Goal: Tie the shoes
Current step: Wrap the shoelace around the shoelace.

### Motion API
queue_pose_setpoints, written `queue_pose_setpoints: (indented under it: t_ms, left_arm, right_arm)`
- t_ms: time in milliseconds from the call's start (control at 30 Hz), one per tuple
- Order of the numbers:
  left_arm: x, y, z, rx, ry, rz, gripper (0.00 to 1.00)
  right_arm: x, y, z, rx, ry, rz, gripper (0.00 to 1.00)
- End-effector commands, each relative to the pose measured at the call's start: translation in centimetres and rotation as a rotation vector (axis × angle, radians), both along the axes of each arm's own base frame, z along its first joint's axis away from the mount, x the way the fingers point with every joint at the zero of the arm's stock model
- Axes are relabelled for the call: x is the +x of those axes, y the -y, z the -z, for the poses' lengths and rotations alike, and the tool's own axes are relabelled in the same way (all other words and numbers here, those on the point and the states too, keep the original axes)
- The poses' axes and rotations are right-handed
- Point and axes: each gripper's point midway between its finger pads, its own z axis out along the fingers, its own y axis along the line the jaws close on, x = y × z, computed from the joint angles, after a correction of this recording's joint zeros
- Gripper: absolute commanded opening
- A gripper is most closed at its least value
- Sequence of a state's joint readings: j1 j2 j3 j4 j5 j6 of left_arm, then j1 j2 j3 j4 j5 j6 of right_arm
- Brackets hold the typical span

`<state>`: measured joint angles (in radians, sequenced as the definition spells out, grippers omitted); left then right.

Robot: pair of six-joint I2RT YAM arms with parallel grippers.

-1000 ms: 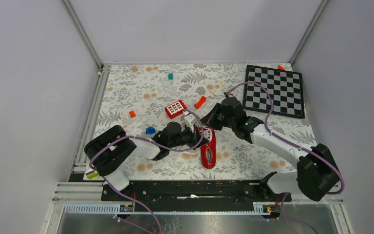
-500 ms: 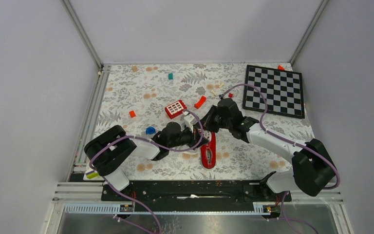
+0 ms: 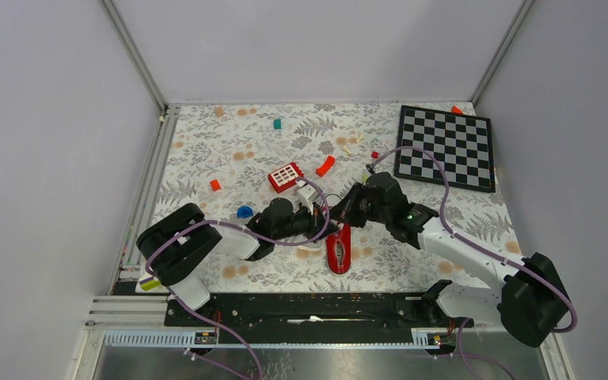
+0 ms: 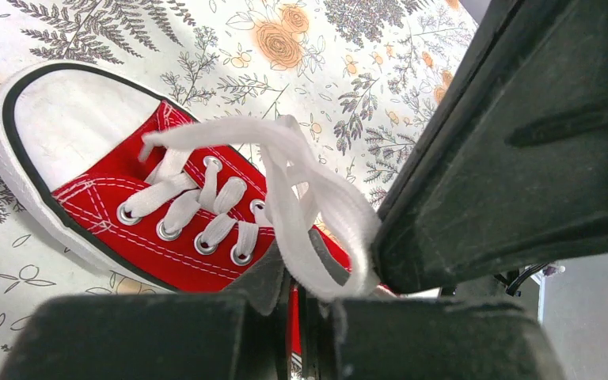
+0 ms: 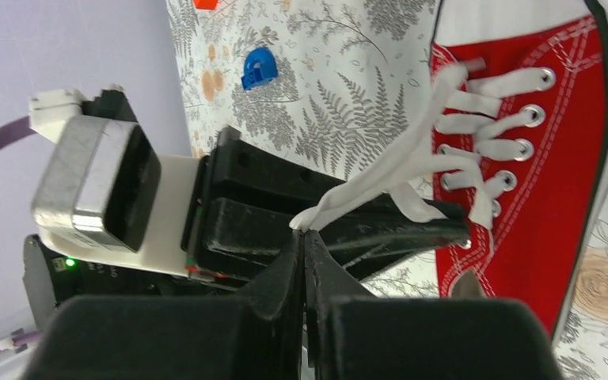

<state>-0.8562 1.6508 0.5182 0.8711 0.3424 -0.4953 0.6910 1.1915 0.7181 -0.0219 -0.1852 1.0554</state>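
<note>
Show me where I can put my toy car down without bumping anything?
Bare cloth at the far left, between the teal piece, the small red cube and the left rail. Also the strip between chessboard and right arm. Crowded: the middle, where the left tool and right tool pinch the sneaker laces.

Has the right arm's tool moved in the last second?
Yes. The right tool has drawn back toward the near side, away from the red curved piece.
</note>
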Motion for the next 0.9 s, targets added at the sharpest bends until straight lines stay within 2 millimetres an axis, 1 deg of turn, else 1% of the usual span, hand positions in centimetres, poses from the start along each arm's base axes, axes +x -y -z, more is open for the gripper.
queue_pose_setpoints:
  t_ms: [0,133,233,300,400,467,567,633,667,700,767,833,867]
  left_arm:
    - [0.0,0.5,-2.3,-0.078,0.058,0.028,0.0]
    - [-0.1,0.5,-2.4,-0.082,0.061,0.03,0.0]
    - [-0.2,0.3,-2.4,-0.08,0.061,0.028,0.0]
    - [-0.1,0.2,-2.3,-0.078,0.059,0.028,0.0]
    - [-0.2,0.3,-2.3,-0.076,0.059,0.032,0.0]
    - [-0.2,0.3,-2.3,-0.077,0.061,0.034,0.0]
    - [-0.2,0.3,-2.3,-0.076,0.062,0.036,0.0]
    - [-0.2,0.4,-2.4,-0.079,0.064,0.039,0.0]
    - [-0.2,0.4,-2.4,-0.078,0.063,0.04,0.0]
    - [-0.2,0.5,-2.4,-0.078,0.062,0.041,0.0]
    - [-0.1,0.6,-2.4,-0.08,0.063,0.044,0.0]
    - [-0.1,0.7,-2.5,-0.082,0.064,0.046,0.0]
    - [-0.1,0.7,-2.5,-0.081,0.063,0.046,0.0]
  right_arm:
    - [-1.2,1.2,1.4,-0.04,-0.031,0.016,0.0]
    - [-1.5,1.6,2.2,-0.058,-0.041,0.024,0.0]
    - [-1.4,2.3,1.9,-0.077,-0.023,0.044,0.0]
    - [-1.1,3.3,1.2,-0.095,0.008,0.082,0.0]
    - [-0.6,6.1,0.8,-0.145,0.054,0.185,0.0]
    - [-0.5,8.4,0.9,-0.184,0.071,0.264,0.0]
    - [-1.3,11.8,2.3,-0.259,0.052,0.37,0.0]
    - [-2.3,13.4,3.6,-0.307,0.023,0.406,0.0]
    - [-3.0,14.1,4.3,-0.328,0.001,0.415,0.06]
    - [-3.7,14.6,5.2,-0.347,-0.023,0.418,0.17]
    - [-4.7,15.1,6.3,-0.367,-0.051,0.404,0.33]
    - [-5.4,15.7,6.7,-0.381,-0.061,0.402,0.45]
    - [-5.6,15.9,6.7,-0.386,-0.053,0.397,0.48]
